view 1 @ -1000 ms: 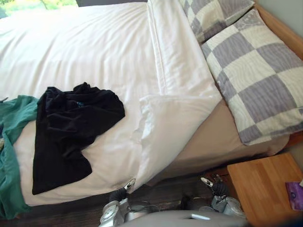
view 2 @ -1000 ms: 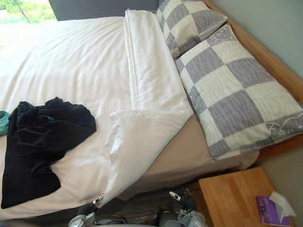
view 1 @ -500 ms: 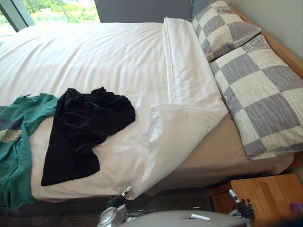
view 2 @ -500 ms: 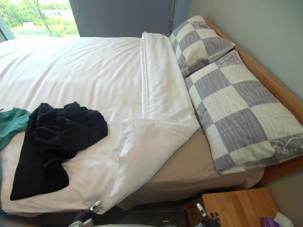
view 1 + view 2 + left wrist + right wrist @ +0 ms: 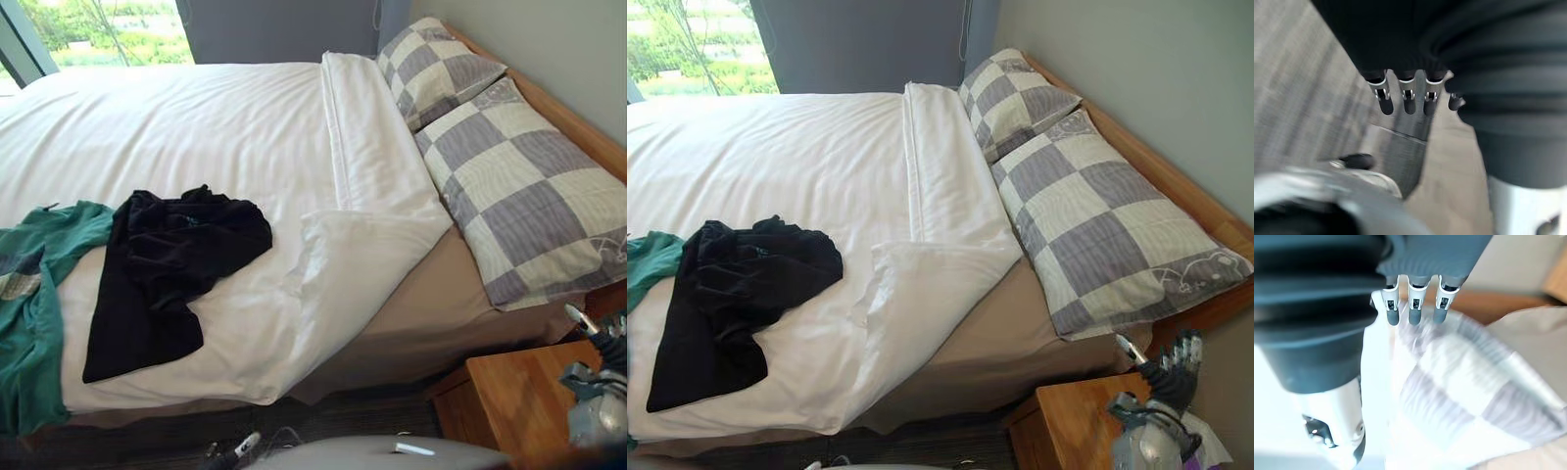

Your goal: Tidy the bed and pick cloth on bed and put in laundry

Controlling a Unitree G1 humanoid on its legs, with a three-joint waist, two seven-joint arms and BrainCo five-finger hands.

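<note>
The black cloth (image 5: pixel 167 269) lies crumpled on the bed (image 5: pixel 225 127) at lower left, touching a green cloth (image 5: pixel 34 343) at the frame's left edge. The left robot hand (image 5: pixel 1409 100) and the right robot hand (image 5: pixel 1176 377), at lower right, both have relaxed fingers and hold nothing.

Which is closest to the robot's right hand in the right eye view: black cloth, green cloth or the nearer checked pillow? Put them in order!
From the right hand:
1. Nearer checked pillow, just above the hand.
2. Black cloth, far left on the duvet.
3. Green cloth, at the view's left edge.
</note>
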